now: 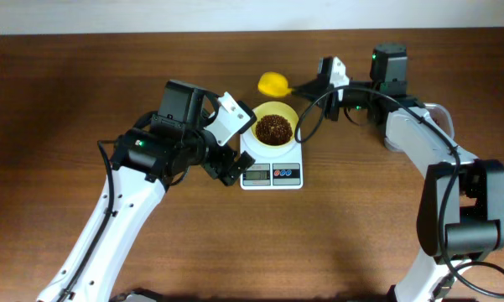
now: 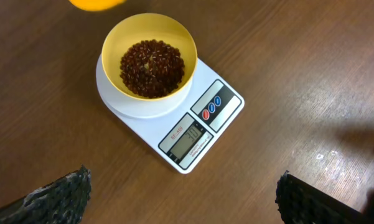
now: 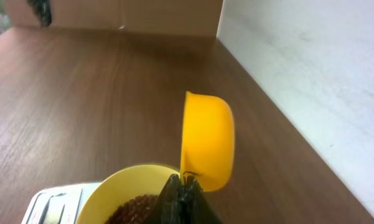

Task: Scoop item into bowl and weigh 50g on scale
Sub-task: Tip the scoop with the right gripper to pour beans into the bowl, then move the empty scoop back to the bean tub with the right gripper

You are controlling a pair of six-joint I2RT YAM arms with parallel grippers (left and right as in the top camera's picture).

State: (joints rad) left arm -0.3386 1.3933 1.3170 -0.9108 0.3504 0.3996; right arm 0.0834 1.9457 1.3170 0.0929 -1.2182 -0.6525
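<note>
The pale-yellow bowl [image 1: 286, 113] stands on the white scale [image 1: 271, 174] at mid-table and holds a heap of dark reddish-brown beans [image 1: 273, 128]. The left wrist view shows the bowl [image 2: 129, 34], beans [image 2: 152, 67] and scale [image 2: 202, 121] from above. My left gripper [image 1: 226, 164] is open and empty, just left of the scale; its fingers [image 2: 183, 199] frame bare table. My right gripper [image 1: 312, 84] is shut on the handle of a yellow scoop [image 1: 274, 83], held behind the bowl. In the right wrist view the scoop [image 3: 206, 140] is tipped on its side above the bowl's rim [image 3: 112, 186].
The scale's display and buttons [image 1: 272, 174] face the front edge. A pale wall [image 3: 299, 62] borders the table on the right side in the right wrist view. Brown wooden tabletop [image 1: 84, 84] surrounds the scale.
</note>
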